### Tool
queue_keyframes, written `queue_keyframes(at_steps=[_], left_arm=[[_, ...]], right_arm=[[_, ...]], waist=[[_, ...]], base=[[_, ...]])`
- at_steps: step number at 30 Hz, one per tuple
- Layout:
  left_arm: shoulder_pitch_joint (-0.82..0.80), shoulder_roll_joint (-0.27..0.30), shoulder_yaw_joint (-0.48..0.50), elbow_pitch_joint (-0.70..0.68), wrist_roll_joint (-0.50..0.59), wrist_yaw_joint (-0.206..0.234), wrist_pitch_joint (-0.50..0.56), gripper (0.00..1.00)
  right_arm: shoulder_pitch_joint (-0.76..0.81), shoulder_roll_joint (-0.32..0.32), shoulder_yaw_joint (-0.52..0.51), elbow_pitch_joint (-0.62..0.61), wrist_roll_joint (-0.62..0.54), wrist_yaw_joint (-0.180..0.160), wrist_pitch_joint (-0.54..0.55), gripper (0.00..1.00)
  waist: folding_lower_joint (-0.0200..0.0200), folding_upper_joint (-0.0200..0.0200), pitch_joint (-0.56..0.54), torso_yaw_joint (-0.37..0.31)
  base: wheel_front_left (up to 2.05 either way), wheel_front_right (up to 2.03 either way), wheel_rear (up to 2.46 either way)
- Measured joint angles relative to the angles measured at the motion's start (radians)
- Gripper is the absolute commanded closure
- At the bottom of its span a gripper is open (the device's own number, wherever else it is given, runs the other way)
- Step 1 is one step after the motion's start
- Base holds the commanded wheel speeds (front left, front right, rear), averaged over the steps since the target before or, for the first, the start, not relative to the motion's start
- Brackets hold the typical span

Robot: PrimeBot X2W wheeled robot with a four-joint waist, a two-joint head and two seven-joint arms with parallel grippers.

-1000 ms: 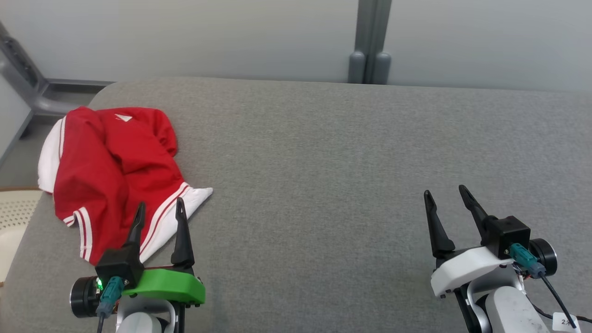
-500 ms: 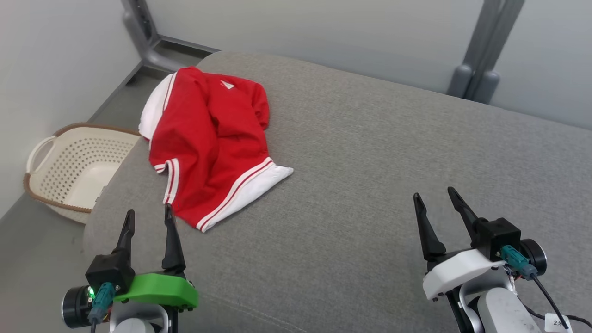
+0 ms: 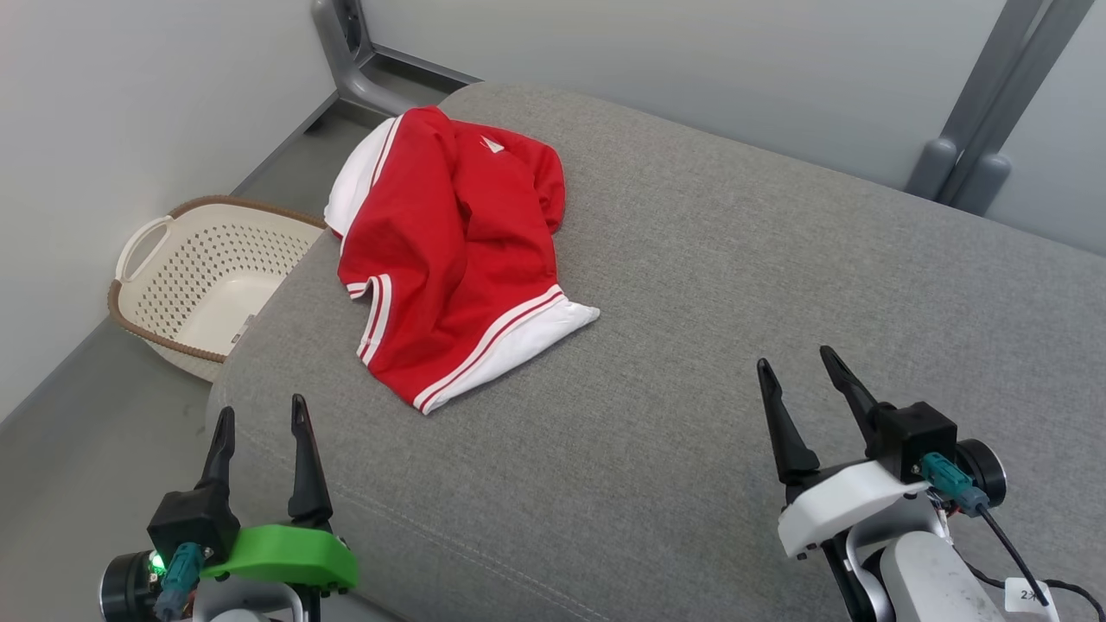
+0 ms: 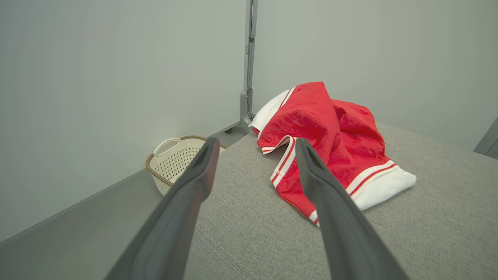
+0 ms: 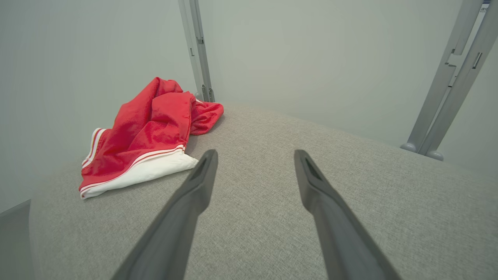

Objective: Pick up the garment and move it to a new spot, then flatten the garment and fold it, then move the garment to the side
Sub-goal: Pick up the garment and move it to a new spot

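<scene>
A crumpled red garment (image 3: 449,259) with white trim and thin white stripes lies on the grey fabric-covered worktop (image 3: 691,302), towards 11 o'clock in the head view, close to the worktop's far left corner. One white edge of it hangs slightly over the left rim, and a broad white band points towards 4 o'clock. A small white triangle mark sits near its far end. The cloth is bunched into folds rather than spread flat, and nothing touches it. The left claw (image 3: 262,404) sits at 7 o'clock in the head view, over the near left corner of the worktop. Its two dark fingers stand apart with nothing between them and are well short of the garment. The right claw (image 3: 793,356) sits at 4 o'clock over bare grey fabric, its fingers likewise spread and empty, far from the garment. In the left wrist view the garment lies just beyond the fingertips at 3 o'clock. In the right wrist view it is off at 10 o'clock. A cream perforated laundry basket (image 3: 186,285) with a brown rim stands on the grey floor (image 3: 86,449) at 9 o'clock in the head view, beside the worktop's left edge. Grey metal posts (image 3: 994,112) rise against the pale wall behind the worktop.
</scene>
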Motion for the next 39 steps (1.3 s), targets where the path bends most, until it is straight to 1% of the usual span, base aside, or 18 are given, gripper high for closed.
queue_keyframes(at_steps=[2, 4, 7, 9, 13, 18, 22, 26, 28, 30, 32, 35, 36, 37, 39], left_arm=[[-0.001, 0.0, -0.003, 0.01, -0.002, -0.003, 0.0, 0.0], [-0.008, 0.0, -0.006, 0.023, -0.006, -0.016, 0.0, 0.0], [-0.068, 0.001, -0.01, 0.075, -0.008, -0.032, 0.0, 0.0], [-0.157, 0.001, -0.003, 0.146, -0.035, -0.05, 0.013, 0.0], [-0.335, 0.002, 0.018, 0.29, -0.122, -0.1, 0.077, 0.0], [-0.542, 0.011, 0.031, 0.476, -0.179, -0.13, 0.18, 0.0], [-0.659, 0.035, 0.059, 0.6, -0.233, -0.147, 0.242, 0.0], [-0.727, 0.061, 0.092, 0.694, -0.277, -0.147, 0.28, 0.0], [-0.747, 0.081, 0.097, 0.737, -0.278, -0.134, 0.296, 0.0], [-0.764, 0.097, 0.099, 0.779, -0.275, -0.102, 0.31, 0.0], [-0.77, 0.104, 0.099, 0.814, -0.269, -0.08, 0.324, 0.0], [-0.786, 0.1, 0.108, 0.856, -0.286, -0.074, 0.352, 0.0], [-0.792, 0.099, 0.109, 0.866, -0.288, -0.072, 0.359, 0.29], [-0.794, 0.1, 0.108, 0.869, -0.287, -0.072, 0.349, 0.99], [-0.797, 0.113, 0.105, 0.871, -0.284, -0.067, 0.322, 1.0]], right_arm=[[0.002, 0.0, -0.005, -0.001, 0.001, 0.0, 0.0, 0.0], [0.005, 0.0, -0.009, -0.002, 0.001, 0.0, -0.001, 0.0], [0.005, 0.0, -0.011, -0.015, -0.011, 0.0, 0.006, 0.0], [-0.002, 0.0, -0.004, -0.031, -0.027, 0.0, 0.017, 0.0], [-0.03, 0.001, 0.007, -0.056, -0.05, 0.0, 0.041, 0.0], [-0.062, 0.0, 0.019, -0.09, -0.089, 0.0, 0.063, 0.0], [-0.078, 0.0, 0.042, -0.114, -0.1, 0.0, 0.077, 0.0], [-0.094, 0.0, 0.049, -0.136, -0.108, 0.0, 0.081, 0.0], [-0.094, 0.0, 0.048, -0.141, -0.109, 0.0, 0.083, 0.0], [-0.096, 0.0, 0.044, -0.143, -0.111, 0.0, 0.083, 0.0], [-0.098, 0.0, 0.039, -0.145, -0.111, 0.0, 0.082, 0.0], [-0.101, -0.001, 0.032, -0.147, -0.111, 0.0, 0.079, 0.0], [-0.102, -0.001, 0.032, -0.146, -0.111, 0.0, 0.078, 0.0], [-0.102, -0.001, 0.032, -0.146, -0.11, 0.0, 0.077, 0.0], [-0.104, -0.001, 0.031, -0.143, -0.105, 0.0, 0.071, 0.0]], waist=[[0.0, 0.0, -0.001, -0.002], [0.0, 0.0, 0.001, -0.004], [0.0, 0.0, 0.014, -0.009], [0.0, 0.0, 0.031, -0.017], [0.0, 0.0, 0.071, -0.037], [0.0, 0.0, 0.133, -0.074], [0.0, 0.0, 0.175, -0.128], [0.0001, 0.0, 0.217, -0.188], [0.0001, 0.0, 0.238, -0.217], [0.0001, 0.0, 0.26, -0.247], [0.0001, 0.0, 0.279, -0.271], [0.0001, 0.0, 0.309, -0.302], [0.0001, 0.0, 0.318, -0.312], [0.0001, 0.0, 0.325, -0.322], [0.0001, 0.0, 0.334, -0.336]], base=[[0.0, 0.0, 0.0], [0.0, 0.0, 0.0], [0.0, 0.0, 0.0], [0.0, 0.0, 0.0], [0.0, 0.0, 0.0], [0.0, 0.0, 0.0], [0.0, 0.0, 0.0], [0.0, 0.0, 0.0], [0.0, 0.0, 0.0], [0.0, 0.0, 0.0], [0.0, 0.0, 0.0], [0.0, 0.0, 0.0], [0.0, 0.0, 0.0], [0.0, 0.0, 0.0], [0.0, 0.0, 0.0]])
